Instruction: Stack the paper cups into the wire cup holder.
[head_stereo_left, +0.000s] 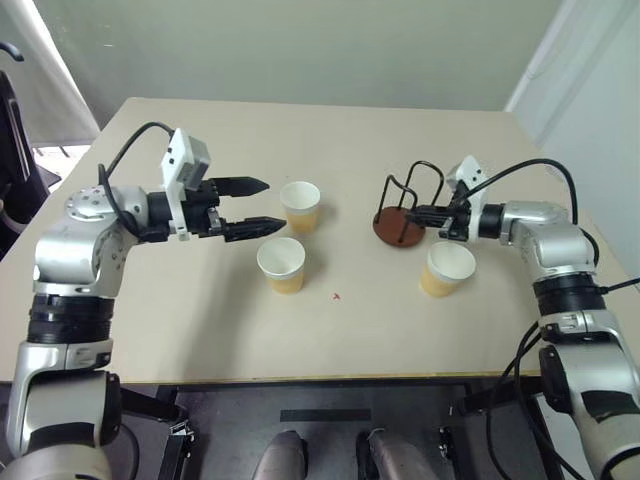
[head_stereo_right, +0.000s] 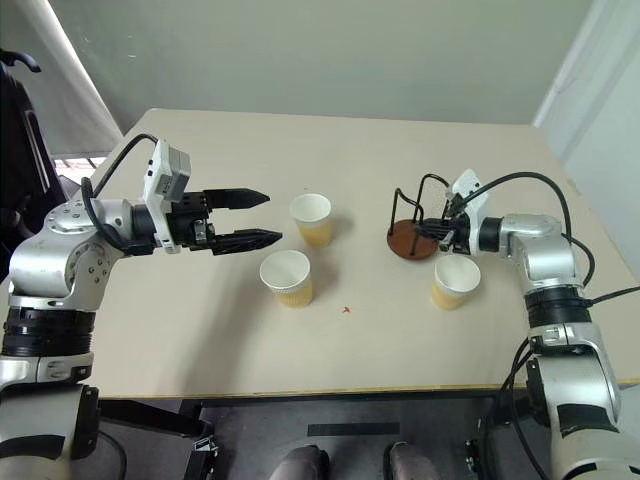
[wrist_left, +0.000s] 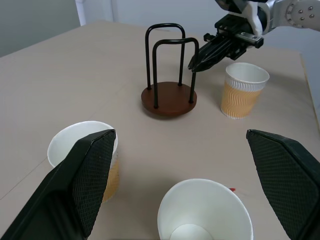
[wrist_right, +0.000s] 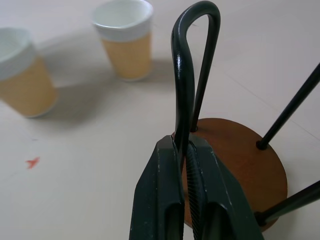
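1. A beige worktop (head_stereo_left: 200, 330) carries three paper cups, all upright, and a wire cup holder (head_stereo_left: 402, 212) with a round reddish-brown base.
2. The right end effector (wrist_right: 184, 165) has its fingers pressed together on one black wire loop of the holder, pinching it.
3. One cup (head_stereo_left: 447, 269) stands just beside the holder, on the near side.
4. The left end effector (head_stereo_left: 246, 207) hovers with fingers spread wide, close to the other two cups (head_stereo_left: 300, 206) (head_stereo_left: 282, 264), touching neither.

Three cups (head_stereo_left: 300, 206) (head_stereo_left: 282, 264) (head_stereo_left: 446, 269), white at the rim and tan-orange below, stand on a beige table (head_stereo_left: 200, 320). The holder (head_stereo_left: 402, 215) pairs black wire with a reddish-brown base.
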